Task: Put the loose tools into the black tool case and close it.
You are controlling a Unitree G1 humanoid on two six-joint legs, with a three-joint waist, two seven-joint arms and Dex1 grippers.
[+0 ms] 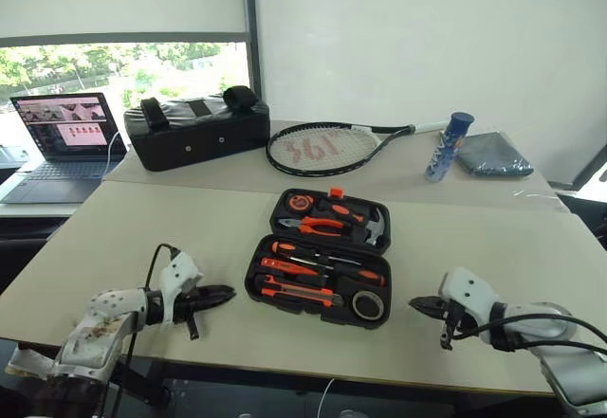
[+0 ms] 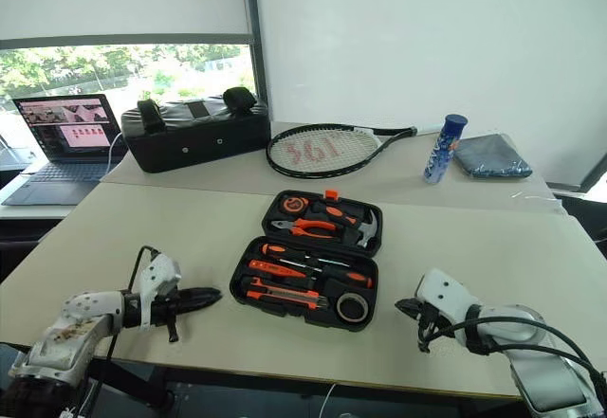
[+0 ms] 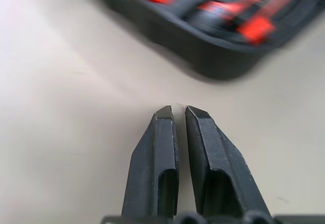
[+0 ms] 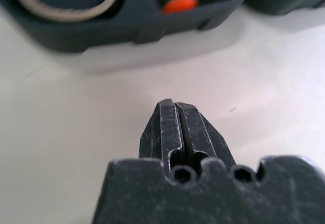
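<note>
On the beige tabletop (image 1: 142,219) between the two arms, the black tool case (image 1: 319,257) lies open, both halves flat. Its near half holds the utility knife (image 1: 302,292), the screwdrivers (image 1: 318,262) and the light tape roll (image 1: 368,304) in their slots; the far half holds pliers (image 1: 318,225) and a hammer (image 1: 365,219). Left of the case, the left gripper (image 1: 223,294) has its jaws almost together, empty. Right of it, the right gripper (image 1: 417,302) has its jaws pressed together, also empty.
</note>
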